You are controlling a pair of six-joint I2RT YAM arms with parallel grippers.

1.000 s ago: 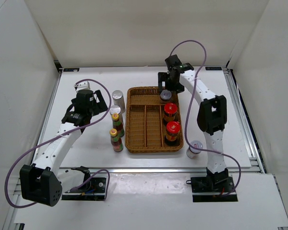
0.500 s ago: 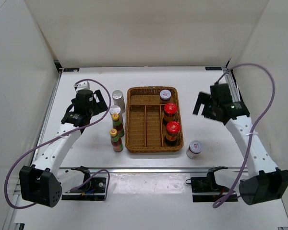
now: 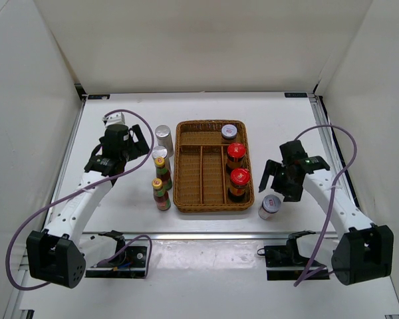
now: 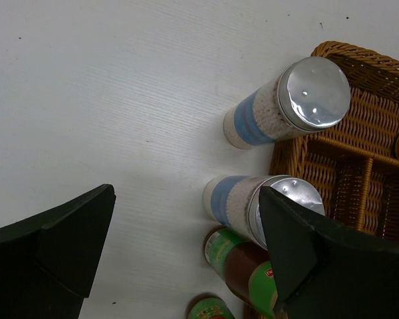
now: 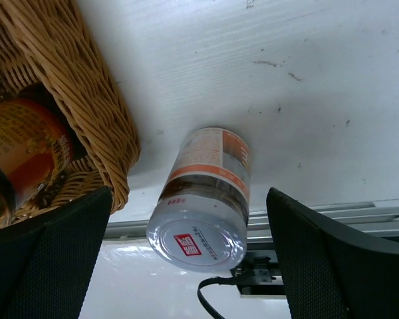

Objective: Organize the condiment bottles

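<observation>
Mid-table, a brown wicker tray (image 3: 178, 166), split into long compartments. Along its 3 o'clock side, three jars upright in a row: a tray grey-lidded jar (image 3: 229, 131) at the 12 o'clock end, a far red-lidded jar (image 3: 235, 151) next, and a near red-lidded jar (image 3: 239, 177) toward 6 o'clock. Off the tray's near right corner, at about 4 o'clock, a loose grey-lidded jar (image 3: 270, 205) upright on the bare table, just beside the wicker; cannot tell whether touching. Above that jar, the right gripper (image 3: 275, 181), fingers spread wide to either side and holding nothing, the jar's lid between them in the wrist view. At the tray's 9 to 10 o'clock, outside its wall, two silver-capped white shakers: a far shaker (image 3: 163, 133) and a near shaker (image 3: 161, 153), both upright and close to the rim. Directly at 6 o'clock of these, two yellow-capped bottles in the same line along the tray's side: a far bottle (image 3: 162, 174) pressed close to the near shaker, and a near bottle (image 3: 161, 197) just in front of it. At 9 o'clock of the shakers, the left gripper (image 3: 137, 141), raised over bare table, jaws wide apart, empty.
</observation>
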